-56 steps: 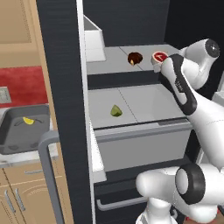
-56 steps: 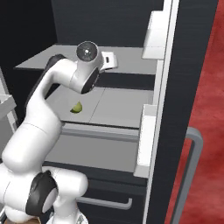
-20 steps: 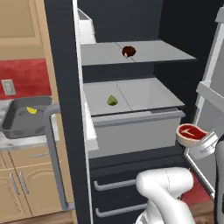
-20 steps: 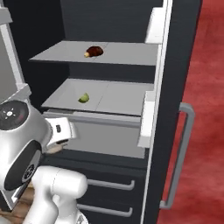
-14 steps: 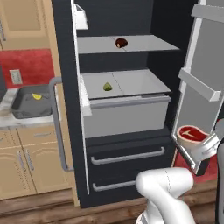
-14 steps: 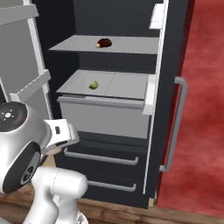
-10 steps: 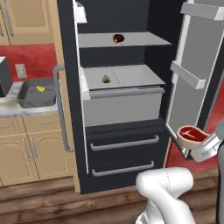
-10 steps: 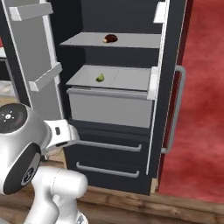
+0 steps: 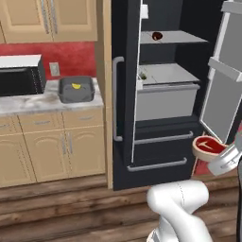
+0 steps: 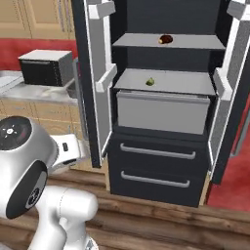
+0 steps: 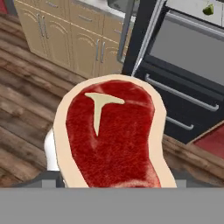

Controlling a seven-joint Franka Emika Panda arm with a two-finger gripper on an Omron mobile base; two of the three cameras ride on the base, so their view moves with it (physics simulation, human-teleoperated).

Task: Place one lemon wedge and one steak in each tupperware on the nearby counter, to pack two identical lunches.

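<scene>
Steak (image 9: 209, 145) first, in the left base view: it's hanging at the end of the arm, low on the right, in front of the open fridge (image 9: 165, 94). The pincer (image 9: 218, 156) looks clamped around it with its jaws spread wide, probably so the meat rides flat while the base swings toward the tabletop (image 9: 47, 101). Over there sits a dark tupperware (image 9: 75, 90) next to the microwave (image 9: 21, 74), with a yellow lemon wedge (image 9: 75, 86) inside and no steak visible in it. That's likely where this one goes. Second tupperware can't be made out.

Right base view: fridge doors are wide open. Another steak (image 10: 166, 39) lies on the top shelf and a greenish wedge (image 10: 151, 81) on the shelf below, so the second lunch's parts are still in there.

Hand view: the held steak is right up against the camera, red with a pale T-bone, above wood floor (image 11: 26, 109) and tan cabinets (image 11: 65, 39). The fingertips themselves are hidden behind the meat.
</scene>
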